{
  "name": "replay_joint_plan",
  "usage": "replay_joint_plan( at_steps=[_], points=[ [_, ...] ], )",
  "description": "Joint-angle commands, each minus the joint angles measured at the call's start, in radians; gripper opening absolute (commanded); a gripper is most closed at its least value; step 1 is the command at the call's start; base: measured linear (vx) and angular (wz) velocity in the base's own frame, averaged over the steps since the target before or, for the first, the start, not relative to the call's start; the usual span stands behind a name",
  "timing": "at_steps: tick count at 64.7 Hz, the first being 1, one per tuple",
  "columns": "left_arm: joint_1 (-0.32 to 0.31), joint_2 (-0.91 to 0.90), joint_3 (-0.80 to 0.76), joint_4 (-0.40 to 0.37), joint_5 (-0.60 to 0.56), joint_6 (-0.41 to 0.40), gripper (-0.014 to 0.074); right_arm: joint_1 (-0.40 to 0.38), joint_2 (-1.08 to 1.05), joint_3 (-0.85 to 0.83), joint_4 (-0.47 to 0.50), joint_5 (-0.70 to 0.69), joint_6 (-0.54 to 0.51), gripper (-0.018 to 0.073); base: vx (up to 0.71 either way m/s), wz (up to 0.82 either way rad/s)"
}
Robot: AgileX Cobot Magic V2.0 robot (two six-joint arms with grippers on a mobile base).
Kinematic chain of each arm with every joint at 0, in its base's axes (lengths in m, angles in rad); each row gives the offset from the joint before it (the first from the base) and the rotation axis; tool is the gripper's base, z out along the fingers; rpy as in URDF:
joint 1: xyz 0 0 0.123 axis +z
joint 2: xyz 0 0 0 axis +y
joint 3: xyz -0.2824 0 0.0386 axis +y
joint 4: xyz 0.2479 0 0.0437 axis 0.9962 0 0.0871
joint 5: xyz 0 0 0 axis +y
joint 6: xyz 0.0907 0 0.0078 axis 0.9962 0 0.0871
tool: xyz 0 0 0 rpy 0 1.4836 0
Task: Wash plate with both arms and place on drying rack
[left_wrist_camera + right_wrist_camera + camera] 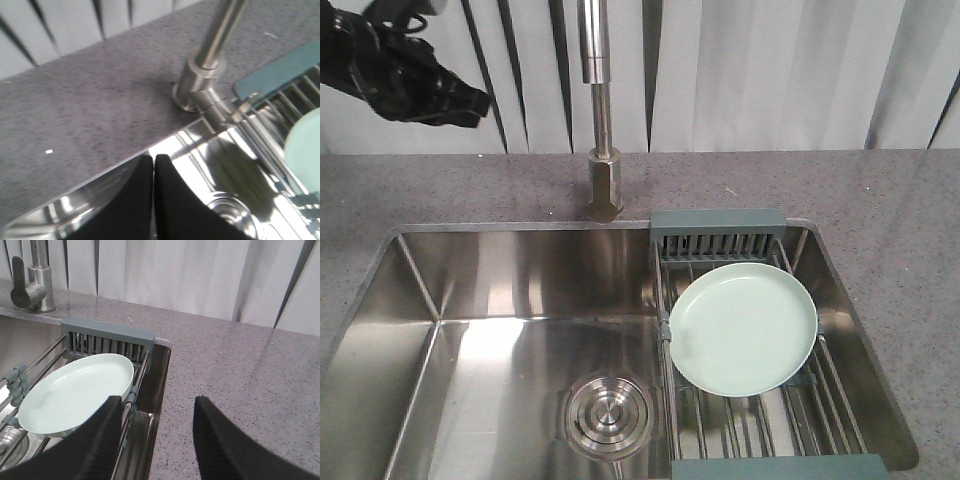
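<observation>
We see the plate (742, 327) lying flat on the drying rack (760, 415). The rack sits across the sink (490, 300) at its 3 o'clock side. The plate is pale green and round, and it fills the rack almost from side to side. Nothing is holding the plate.

The rack has a grey-blue slotted end at 12 o'clock and thin metal rods showing past the plate at 6 o'clock. The drain (609, 414) is on the sink floor, at about 8 o'clock from the plate. The tap (601, 120) stands behind the sink, at about 11 o'clock from the plate.

Our left gripper (153, 192) has its two black jaws pressed together with nothing between them. In the front view the left arm (400, 70) is up high at about 10 o'clock, well apart from the plate.

Our right gripper (156, 440) has its jaws spread wide apart and it holds nothing. It is held nearly level, short of the sink and the rack, out of the front view. From this view the plate (75, 392) is at about 10 o'clock from the gripper.
</observation>
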Motion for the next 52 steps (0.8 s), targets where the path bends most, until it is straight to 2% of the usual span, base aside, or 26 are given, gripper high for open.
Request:
replay_joint_plan(
  at_steps=[1,6,11,28,40,41,52],
  points=[
    [0.000,-0.116,-0.026,0.149,-0.051,-0.119,-0.0006,-0.003,0.010,-0.025,-0.010,-0.072,-0.004,0.0340,0.00,0.00],
    [0.000,-0.170,0.002,0.232,-0.058,-0.143,-0.0006,-0.003,0.010,-0.025,-0.010,-0.072,-0.004,0.0340,0.00,0.00],
    [0.000,-0.233,0.081,0.260,-0.106,-0.143,-0.0006,-0.003,0.010,-0.025,-0.010,-0.072,-0.004,0.0340,0.00,0.00],
    [0.000,-0.521,0.537,0.264,-0.476,-0.143,-0.0006,-0.003,0.010,-0.025,-0.010,-0.072,-0.004,0.0340,0.00,0.00],
    [0.000,-0.722,0.810,0.264,-0.605,-0.143,-0.0006,-0.003,0.010,-0.025,-0.010,-0.072,-0.004,0.0340,0.00,0.00],
    [0.000,-1.089,1.266,0.264,-0.787,-0.143,-0.0006,-0.003,0.010,-0.025,-0.010,-0.072,-0.004,0.0340,0.00,0.00],
    [0.000,-1.251,1.414,0.264,-0.860,-0.143,-0.0003,-0.003,0.010,-0.025,-0.010,-0.072,-0.004,0.0340,0.00,0.00]
  ],
)
